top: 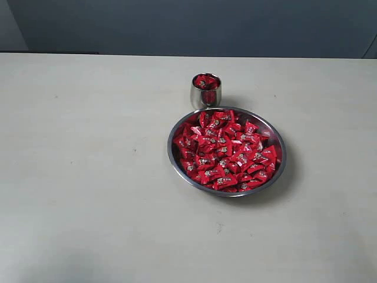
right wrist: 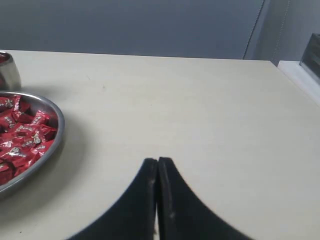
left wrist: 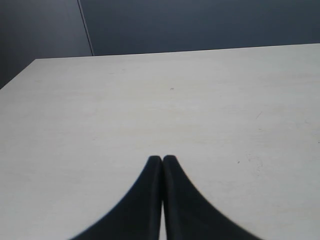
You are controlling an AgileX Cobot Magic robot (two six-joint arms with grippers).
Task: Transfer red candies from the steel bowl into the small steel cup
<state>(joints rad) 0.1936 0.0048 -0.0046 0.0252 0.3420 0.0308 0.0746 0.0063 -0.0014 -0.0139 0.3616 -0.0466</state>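
Fingers of the left hand (left wrist: pixel 162 160) are pressed together on nothing, above the pale tabletop (left wrist: pixel 150 100). Mid-table, the cup (top: pixel 205 94) stands upright with candies (top: pixel 206 81) inside, just beside the far rim of the bowl (top: pixel 170 147), which is heaped with more. The right hand (right wrist: pixel 158 161) is likewise closed and empty, apart from the bowl.

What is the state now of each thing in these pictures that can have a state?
steel bowl: upright, filled with red candies.
small steel cup: upright, red candies up to its rim.
left claw: shut, empty, above bare table.
right claw: shut, empty, apart from the steel bowl.
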